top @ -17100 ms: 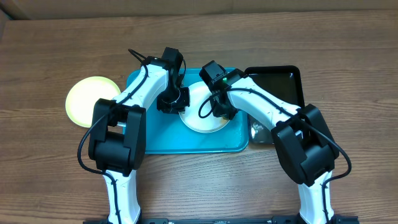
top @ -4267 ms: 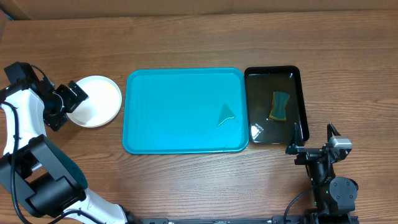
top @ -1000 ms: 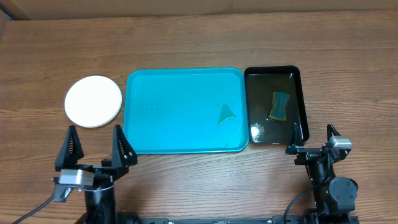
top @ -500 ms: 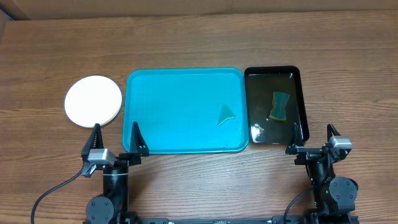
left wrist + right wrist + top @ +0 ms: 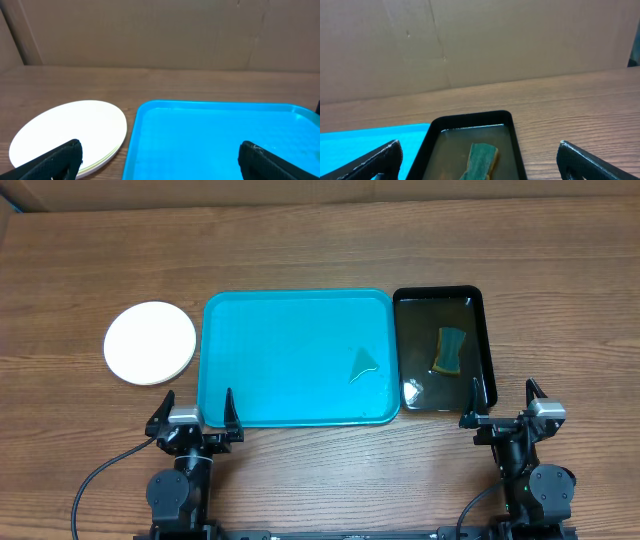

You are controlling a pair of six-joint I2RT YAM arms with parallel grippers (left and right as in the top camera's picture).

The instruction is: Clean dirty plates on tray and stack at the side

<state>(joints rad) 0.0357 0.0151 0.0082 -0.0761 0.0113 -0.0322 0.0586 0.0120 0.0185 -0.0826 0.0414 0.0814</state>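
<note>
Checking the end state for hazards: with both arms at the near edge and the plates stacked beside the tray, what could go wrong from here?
1. The plates are stacked slightly offset, a yellow-green edge peeking out below; a nudge might slide them.
2. What looks like a wet patch sits on the tray, so it may drip if lifted.
3. The black tray holds liquid around the sponge; bumping it could spill.

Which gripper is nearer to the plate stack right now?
Left. The left gripper sits open just in front of the plates, slightly toward the tray. The right gripper is far off, beyond the tray, in front of the black tray.
</note>
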